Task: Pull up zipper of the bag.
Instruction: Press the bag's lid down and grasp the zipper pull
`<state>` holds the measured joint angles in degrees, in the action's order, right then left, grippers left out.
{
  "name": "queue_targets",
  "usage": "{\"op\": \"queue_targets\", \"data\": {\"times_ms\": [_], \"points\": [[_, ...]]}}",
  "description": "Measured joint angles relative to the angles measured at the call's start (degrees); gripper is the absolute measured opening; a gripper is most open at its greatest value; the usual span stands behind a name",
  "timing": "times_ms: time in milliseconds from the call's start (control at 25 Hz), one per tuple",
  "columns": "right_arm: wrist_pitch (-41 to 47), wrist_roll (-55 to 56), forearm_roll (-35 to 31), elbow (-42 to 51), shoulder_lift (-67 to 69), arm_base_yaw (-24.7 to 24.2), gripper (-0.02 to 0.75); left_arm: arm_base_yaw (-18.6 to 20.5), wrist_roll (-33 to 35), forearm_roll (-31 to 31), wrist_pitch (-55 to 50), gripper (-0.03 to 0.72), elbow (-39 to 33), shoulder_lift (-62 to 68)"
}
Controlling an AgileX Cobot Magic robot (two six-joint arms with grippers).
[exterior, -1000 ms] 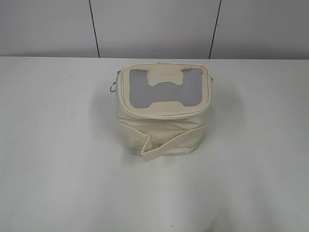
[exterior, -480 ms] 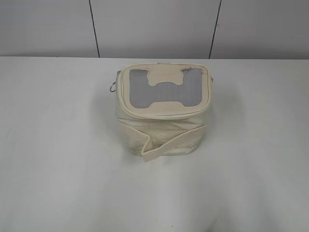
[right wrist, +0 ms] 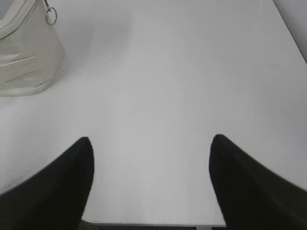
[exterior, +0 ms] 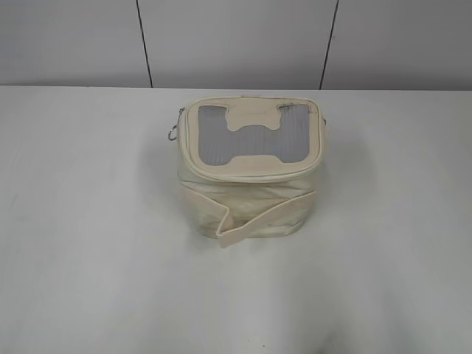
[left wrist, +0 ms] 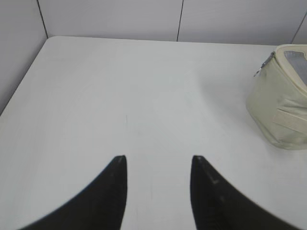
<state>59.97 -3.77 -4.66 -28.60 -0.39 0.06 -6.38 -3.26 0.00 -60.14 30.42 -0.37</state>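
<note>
The cream-beige boxy bag stands mid-table, its grey ribbed window top facing up and a cream strap across its front. The zipper runs round the lid edge; a silver slider with a ring pull hangs at the bag's left rear corner. The bag shows at the right edge of the left wrist view, with a slider, and at the top left of the right wrist view, with a ring pull. My left gripper and right gripper are open, empty, and far from the bag. Neither shows in the exterior view.
The white table carries only the bag. A grey panelled wall stands behind the table's back edge. The table's near edge shows under my right gripper, and its left edge in the left wrist view.
</note>
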Motion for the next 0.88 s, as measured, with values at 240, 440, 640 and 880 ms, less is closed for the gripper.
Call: {"op": "queue_targets", "data": {"times_ms": [240,440,640,880], "points": [[-2.94,-12.18,-13.55,-1.11,13.30,0.00,0.511,0.00,0.00,0.00,0.00,0.337,0.00,0.00],[-15.76,-48.62,-42.71,-9.62,51.63,0.20,0.484,-0.61,0.00,0.00,0.00,0.337,0.00,0.00],[-13.37,-67.51,-54.00,-35.16,87.28,5.73,0.466,-0.63,0.00,0.00,0.00,0.337,0.00,0.00],[0.23,-62.99,-50.65,-71.10,117.49,14.74,0.462,-0.63,0.00,0.56,-0.11,0.313,0.00,0.00]]}}
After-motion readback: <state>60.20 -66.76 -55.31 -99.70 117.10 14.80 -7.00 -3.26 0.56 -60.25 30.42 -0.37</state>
